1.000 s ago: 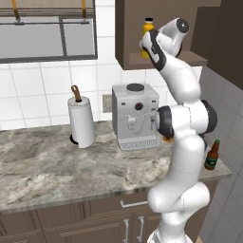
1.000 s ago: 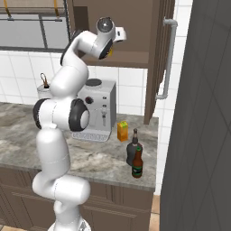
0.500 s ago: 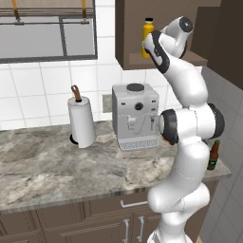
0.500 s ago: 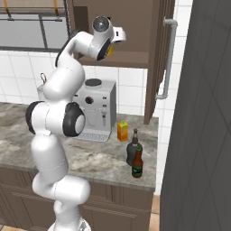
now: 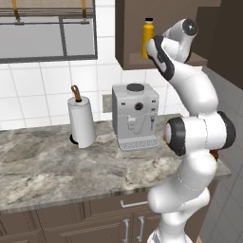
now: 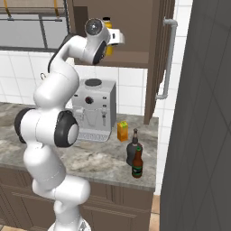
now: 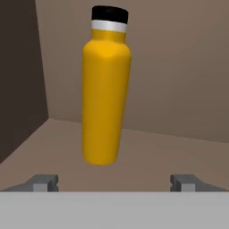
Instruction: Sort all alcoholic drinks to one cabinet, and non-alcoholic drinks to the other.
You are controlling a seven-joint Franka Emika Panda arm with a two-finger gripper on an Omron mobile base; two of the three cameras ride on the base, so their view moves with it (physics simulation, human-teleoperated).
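The tall yellow-orange bottle (image 7: 106, 87) with the black cap stands upright on the floor of the open wall cabinet (image 5: 130, 59), a little ahead of the jaws and free of them. The gripper (image 7: 114, 182) has its jaws wide apart and holds nothing; its two fingertips (image 7: 42, 182) are on each side, in front of the bottle. So one non-alcoholic drink seems to be placed already.

Far below the jaws, on the counter (image 6: 99, 160), three drinks are left: the orange juice carton (image 6: 122, 131), the squat black bottle (image 6: 133, 146) and the brown beer bottle (image 6: 137, 164), near each other beside the coffee machine (image 6: 93, 110). I judge the carton belongs with the yellow bottle, and the two glass bottles in the other cabinet.
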